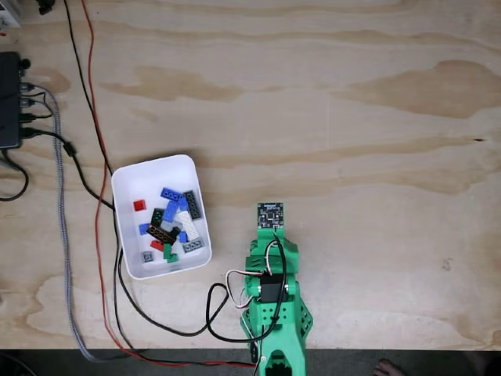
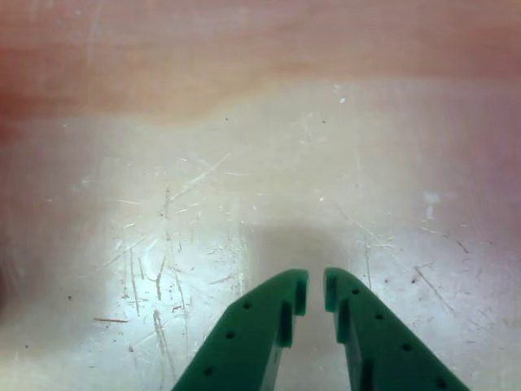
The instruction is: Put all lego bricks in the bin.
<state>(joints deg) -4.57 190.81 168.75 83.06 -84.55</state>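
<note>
The lego bricks lie in a loose pile inside the bin, a shallow white tray at lower left of the fixed view. Among them are a red one, blue ones, a white one, a green one and grey ones. The green arm is folded up just right of the bin, near the table's front edge. In the other view my gripper hangs over bare scratched wood. Its green fingers sit almost together with nothing between them.
A black box with plugs sits at the far left edge. Red and black cables and a braided grey cable run down past the bin's left side to the arm's base. A person's toes show below the table edge.
</note>
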